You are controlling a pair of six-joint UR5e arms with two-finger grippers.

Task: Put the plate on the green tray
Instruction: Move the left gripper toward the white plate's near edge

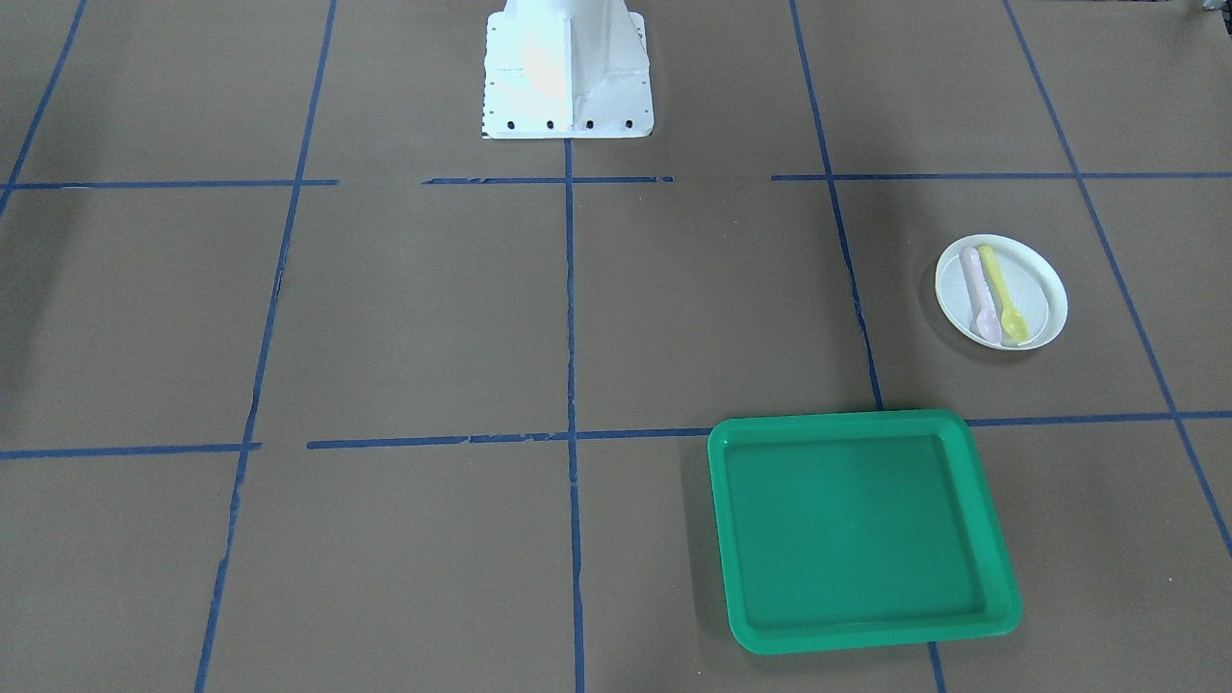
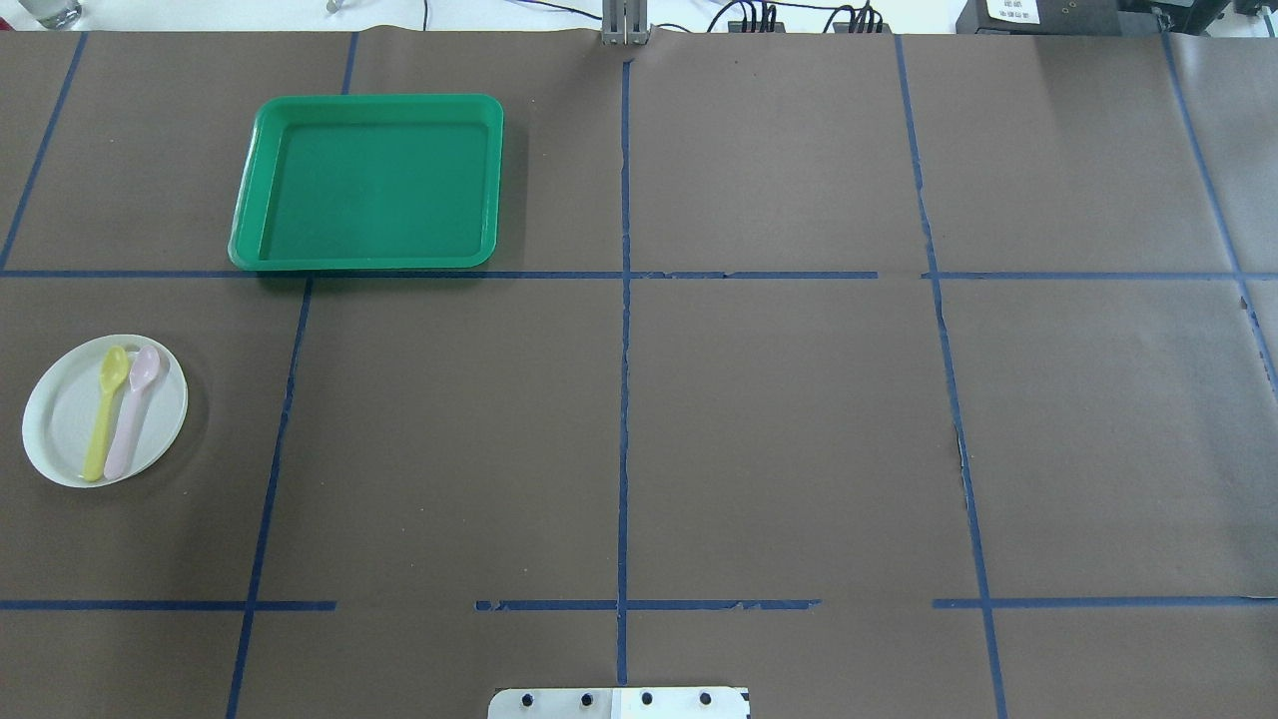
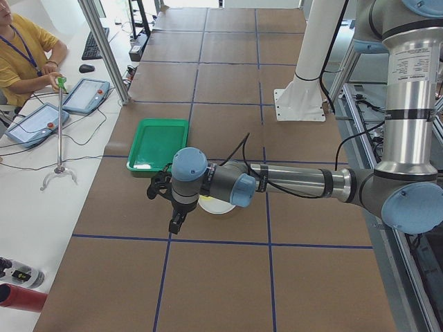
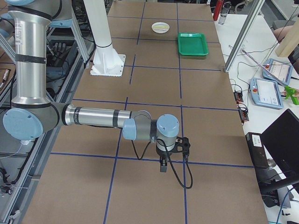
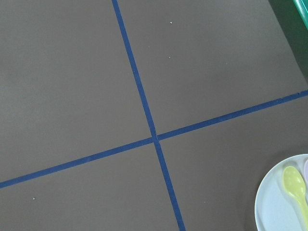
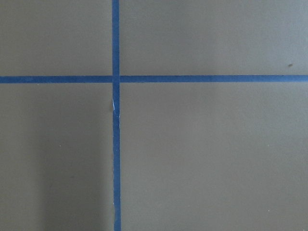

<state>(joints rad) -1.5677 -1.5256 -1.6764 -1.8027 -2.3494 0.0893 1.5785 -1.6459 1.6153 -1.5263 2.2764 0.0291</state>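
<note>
Overhead exterior shows the plate [image 2: 60, 419] lying flat on the desk [image 2: 779, 419] close to its left edge, about midway between the robot's edge and the far edge. Two small spoons lie side by side on it, a yellow spoon [image 2: 103, 419] and a pink spoon [image 2: 130, 419], with their bowls pointing toward the far edge. The green tray [image 2: 369, 180] sits flat in the left half of the desk near the far edge, apart from the plate, with nothing in it. One of the blue tape lines [image 2: 624, 399] on the brown desk cover runs along its nearer rim.

No arm reaches into the overhead or front-facing views, where only the white robot base [image 1: 568, 72] shows at the middle of the robot's edge. From the desk's left end, the left gripper [image 3: 174, 225] hangs above the desk over the left part, and its wrist hides part of the plate. From the right end, the right gripper [image 4: 162, 167] hangs above a tape crossing near the right edge, far from both plate and tray. Whether either pair of fingers is apart or together cannot be told from these side views, and the wrist cameras show no fingers. The left wrist camera catches the plate's rim and the yellow spoon's bowl at its lower right corner
</note>
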